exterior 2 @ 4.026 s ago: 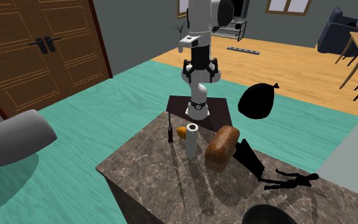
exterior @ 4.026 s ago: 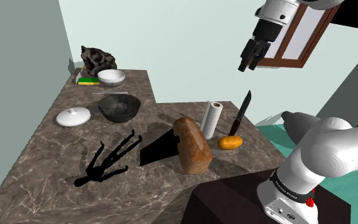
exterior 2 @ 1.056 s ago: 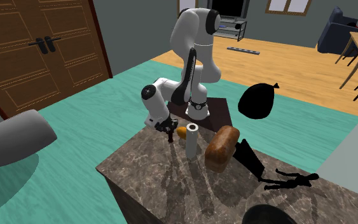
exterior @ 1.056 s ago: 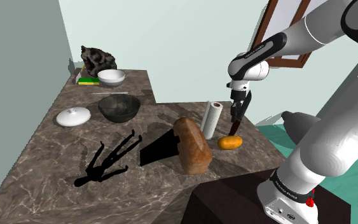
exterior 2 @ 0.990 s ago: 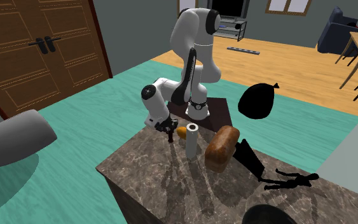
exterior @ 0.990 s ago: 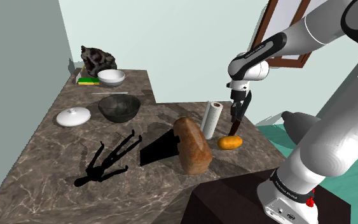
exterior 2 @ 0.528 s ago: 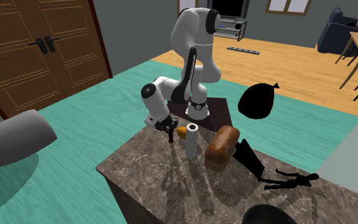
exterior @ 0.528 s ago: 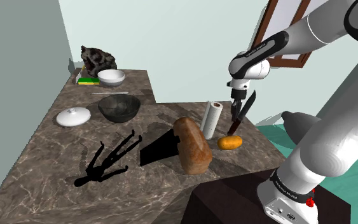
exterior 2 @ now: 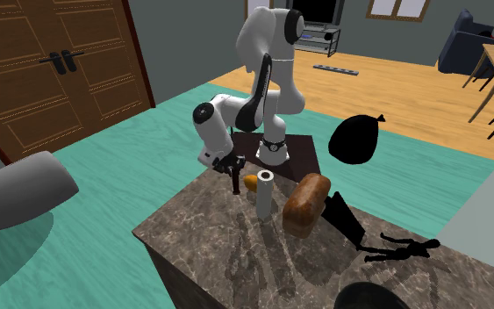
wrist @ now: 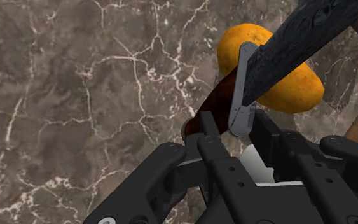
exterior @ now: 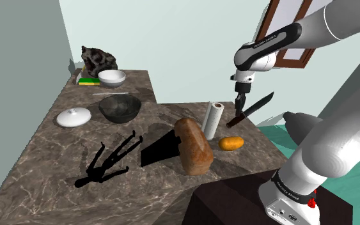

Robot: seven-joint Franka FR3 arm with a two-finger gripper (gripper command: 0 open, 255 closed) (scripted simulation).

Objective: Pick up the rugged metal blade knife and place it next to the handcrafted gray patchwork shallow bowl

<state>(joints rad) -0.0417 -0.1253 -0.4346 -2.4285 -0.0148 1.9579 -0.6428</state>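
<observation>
End effector (wrist: pixel 229 129) clamped on the knife (wrist: pixel 287 49) — blade tip cut off, orange lump (wrist: pixel 299 93) partly hidden behind it.

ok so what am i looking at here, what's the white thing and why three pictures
The white thing is a robot arm ending in a black two-finger gripper. One camera looks over its shoulder, one faces it across the marble counter, one sits on the hand. The gripper holds a dark knife by the handle, tilted above the counter. On the counter are a bread loaf, a paper roll, an orange lump, a dark bowl, a white lid and a white bowl.
</observation>
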